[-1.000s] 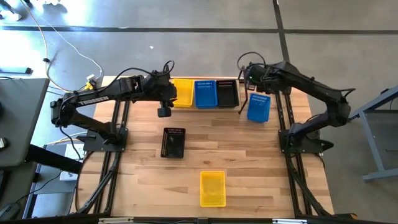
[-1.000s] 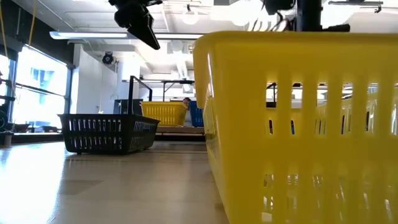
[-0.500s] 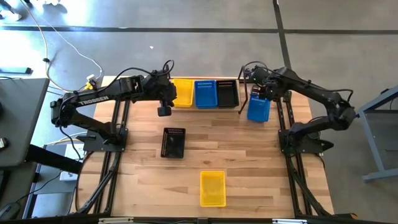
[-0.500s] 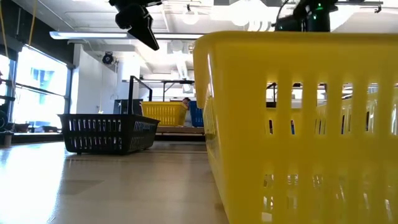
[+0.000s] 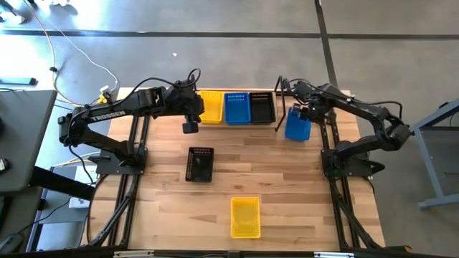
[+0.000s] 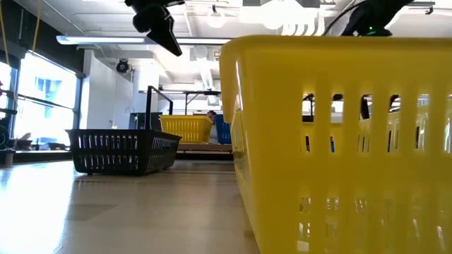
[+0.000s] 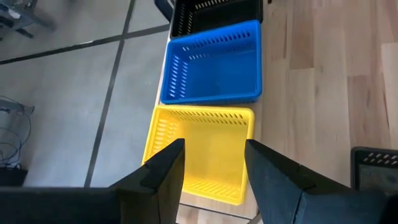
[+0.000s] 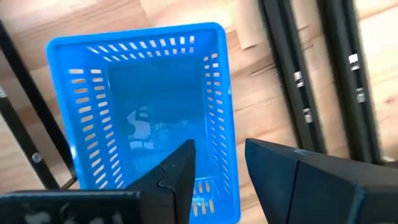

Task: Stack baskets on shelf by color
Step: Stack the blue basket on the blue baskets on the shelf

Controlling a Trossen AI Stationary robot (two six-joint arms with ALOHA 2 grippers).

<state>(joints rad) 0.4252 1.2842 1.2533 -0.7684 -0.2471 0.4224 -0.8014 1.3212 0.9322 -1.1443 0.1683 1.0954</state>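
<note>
From the high view I see the shelf [image 5: 237, 123] at the far edge of the bench [image 5: 301, 193], carrying a yellow basket [image 5: 210, 106], a blue basket [image 5: 236, 107] and a black basket [image 5: 262, 107] side by side. My left gripper [image 5: 189, 126] hangs over the bench just in front of the yellow one. My right gripper [image 5: 302, 112] is over a loose blue basket [image 5: 297, 126] that sits just right of the shelf's right upright. A second black basket [image 5: 199, 164] lies mid-bench, and a second yellow basket [image 5: 244, 216] lies near the front edge.

In the low view, that front yellow basket [image 6: 339, 141] fills the right half of my picture. The loose black basket [image 6: 121, 151] stands on the bench to the left, and the shelf's yellow basket [image 6: 187, 129] shows far behind it. A dark gripper [image 6: 159, 25] hangs at the top left; I cannot tell its fingers here.

My left wrist view shows the left gripper [image 7: 214, 165] with its fingers apart and nothing between them, above the shelf's yellow basket [image 7: 202, 152], with the blue basket [image 7: 214, 71] next to it and the black one [image 7: 214, 9] beyond.

My right wrist view shows the right gripper [image 8: 217, 165] spread open, coming down above a side wall of the loose blue basket [image 8: 143, 112], not closed on it.
</note>
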